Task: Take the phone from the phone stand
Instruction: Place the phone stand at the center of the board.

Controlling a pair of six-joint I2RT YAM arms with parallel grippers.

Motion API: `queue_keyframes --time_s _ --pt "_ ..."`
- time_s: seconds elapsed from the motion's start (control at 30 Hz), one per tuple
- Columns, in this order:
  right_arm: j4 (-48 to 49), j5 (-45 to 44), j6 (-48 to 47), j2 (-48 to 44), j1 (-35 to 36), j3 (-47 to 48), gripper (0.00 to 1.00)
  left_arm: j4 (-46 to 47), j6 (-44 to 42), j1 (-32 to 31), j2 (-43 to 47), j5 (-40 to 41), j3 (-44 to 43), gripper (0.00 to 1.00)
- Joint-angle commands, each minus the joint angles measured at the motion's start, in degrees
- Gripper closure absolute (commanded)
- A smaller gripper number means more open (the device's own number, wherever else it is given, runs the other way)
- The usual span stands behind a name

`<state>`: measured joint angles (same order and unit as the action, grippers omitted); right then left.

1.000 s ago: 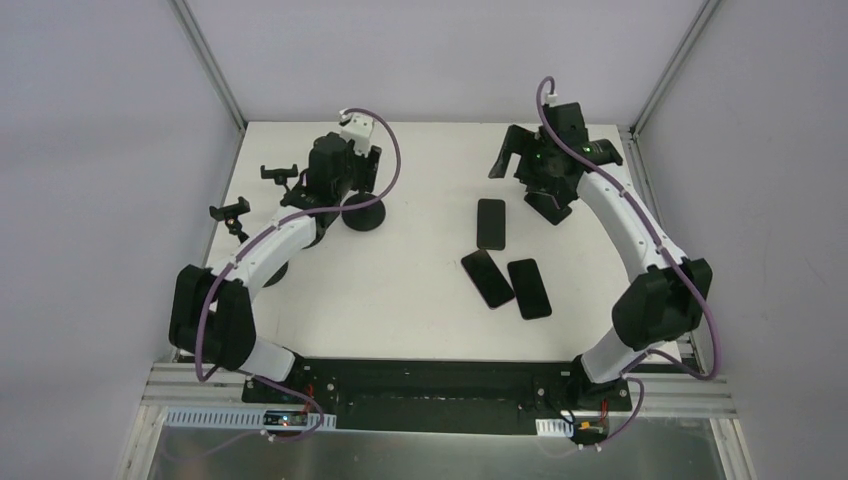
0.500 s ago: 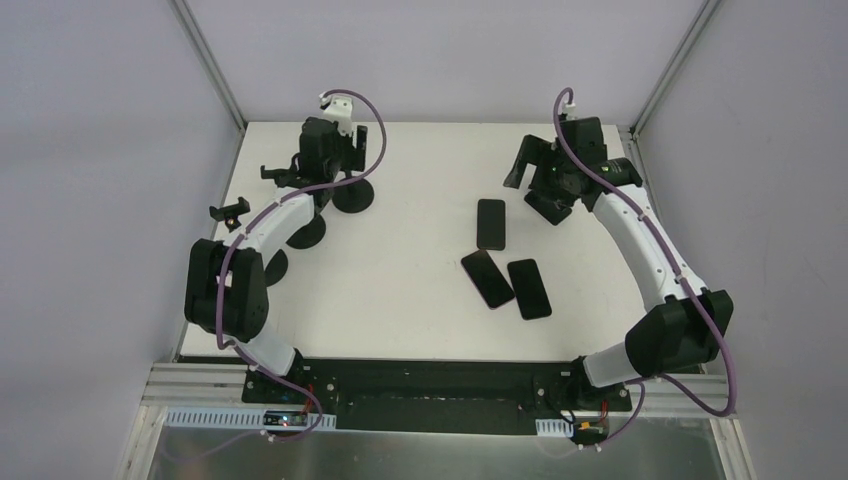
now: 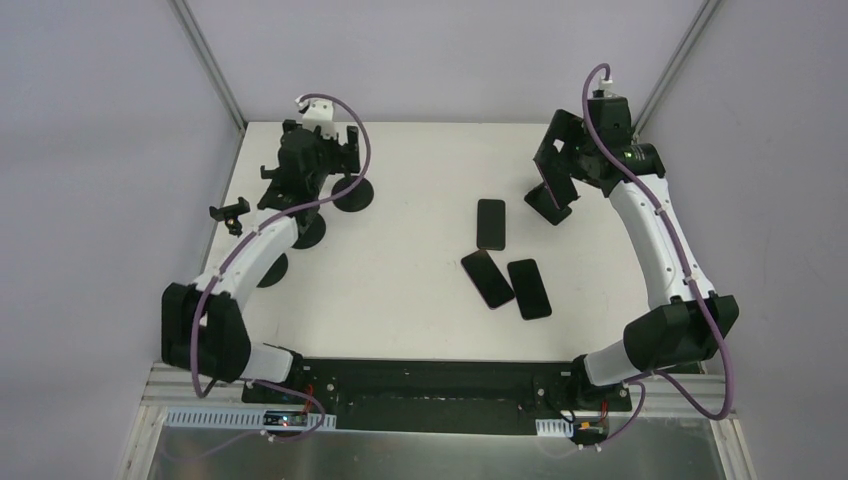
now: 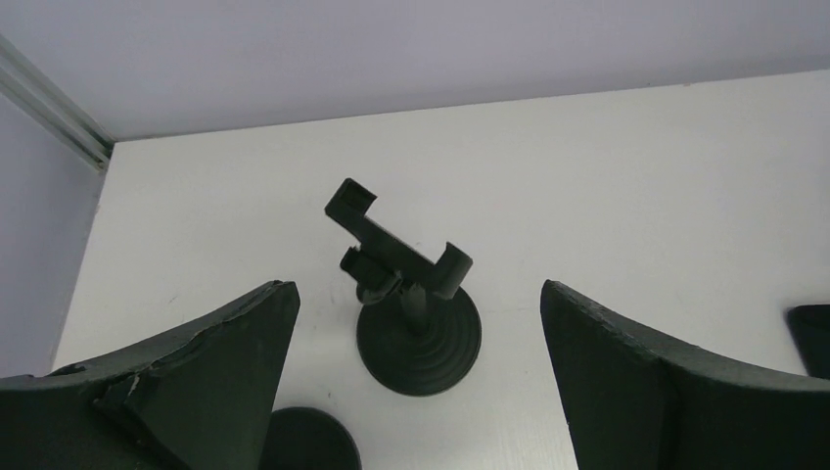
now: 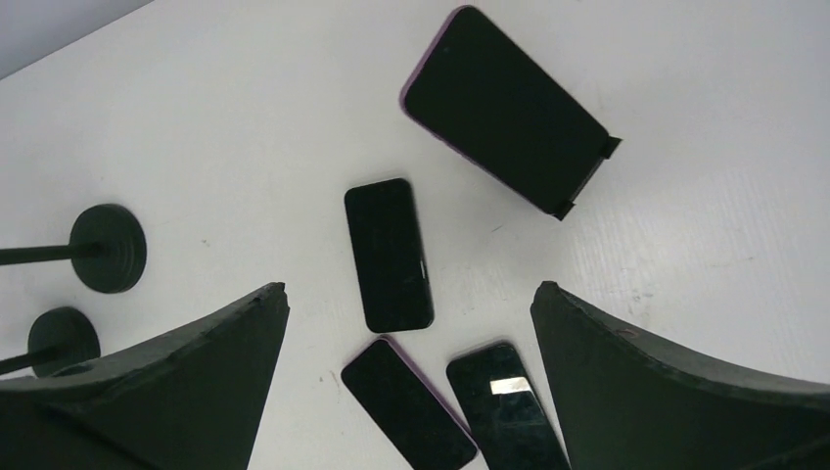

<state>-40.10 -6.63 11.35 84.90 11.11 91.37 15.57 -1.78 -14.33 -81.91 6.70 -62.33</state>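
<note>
Three black rectangular phones [image 5: 389, 253] lie flat on the white worktop [image 3: 420, 160], close together near its middle. On the left side stand several black round-foot phone stands [image 4: 416, 328] with empty clamps. So most of the work seems to be done. One black phone with a purple edge [image 5: 501, 106] is left. It leans tilted in its black clamp holder [image 5: 609, 148] at the far right of the worktop. The right arm [image 3: 650, 240] hangs above this phone with its jaws wide and holding nothing. The left arm [image 3: 255, 250] is over the empty stands, with its jaws also wide and empty. I judge that this last phone remains to be gripped and lifted out.
</note>
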Motion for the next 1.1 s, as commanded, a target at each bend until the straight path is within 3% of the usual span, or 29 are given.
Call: queue_keyframes --time_s 0.0,0.13,0.27,0.4,0.6,0.77,1.07 --pt "-1.24 -6.55 1.04 -0.72 -1.41 0.49 0.01 -3.48 1.29 -2.46 12.05 2.55 2.6 0.01" --pt "-1.24 -7.65 -3.09 1.91 -2.63 0.83 0.01 -15.63 5.68 -3.77 19.34 2.17 2.75 0.01" --pt "1.41 -2.57 -14.43 3.62 -3.84 -0.3 0.01 -26.74 13.45 -3.78 24.33 -3.27 3.83 0.01" --pt "10.7 5.0 -25.15 2.94 -6.23 -6.32 0.01 -26.82 16.76 -4.29 30.72 -8.45 11.0 0.01" --pt "14.71 22.31 -36.31 4.44 -10.9 -8.4 0.01 -26.9 13.41 -4.31 39.65 -10.28 20.08 0.01" --pt "18.92 23.49 -46.43 7.85 -12.09 -11.01 0.01 -27.09 10.27 -4.31 41.43 -10.95 23.38 0.01" --pt "27.99 27.63 -48.21 14.7 -15.24 -10.69 0.01 -28.15 8.54 -4.35 40.02 -12.22 24.42 0.01"
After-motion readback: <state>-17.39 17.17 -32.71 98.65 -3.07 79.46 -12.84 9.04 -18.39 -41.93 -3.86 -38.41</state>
